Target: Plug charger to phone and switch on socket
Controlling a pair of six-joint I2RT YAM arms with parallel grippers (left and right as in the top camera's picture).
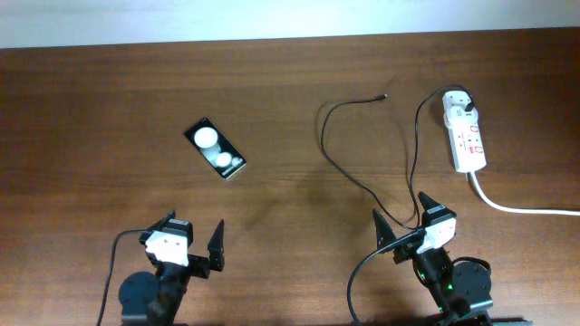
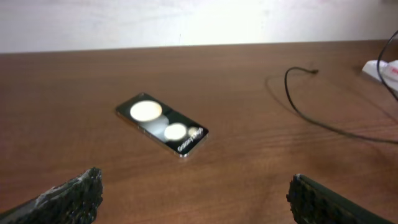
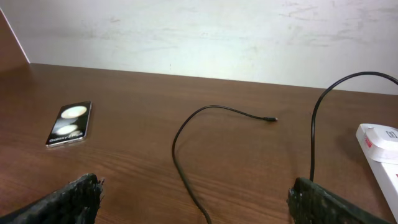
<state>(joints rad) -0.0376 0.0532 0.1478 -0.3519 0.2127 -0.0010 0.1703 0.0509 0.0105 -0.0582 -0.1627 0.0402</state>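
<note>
The black phone [image 1: 214, 149] lies face up on the brown table left of centre, also in the left wrist view [image 2: 161, 124] and the right wrist view [image 3: 69, 122]. The thin black charger cable [image 1: 337, 158] loops across the middle, its free connector tip [image 1: 384, 97] lying on the table; its tip also shows in the right wrist view [image 3: 271, 119]. Its plug sits in the white socket strip [image 1: 465, 134] at the far right. My left gripper [image 1: 192, 235] is open and empty near the front edge. My right gripper [image 1: 401, 215] is open, with the cable passing between its fingers on the table.
The strip's thick white cord [image 1: 526, 209] runs off to the right edge. A pale wall [image 3: 199, 31] stands beyond the table's far edge.
</note>
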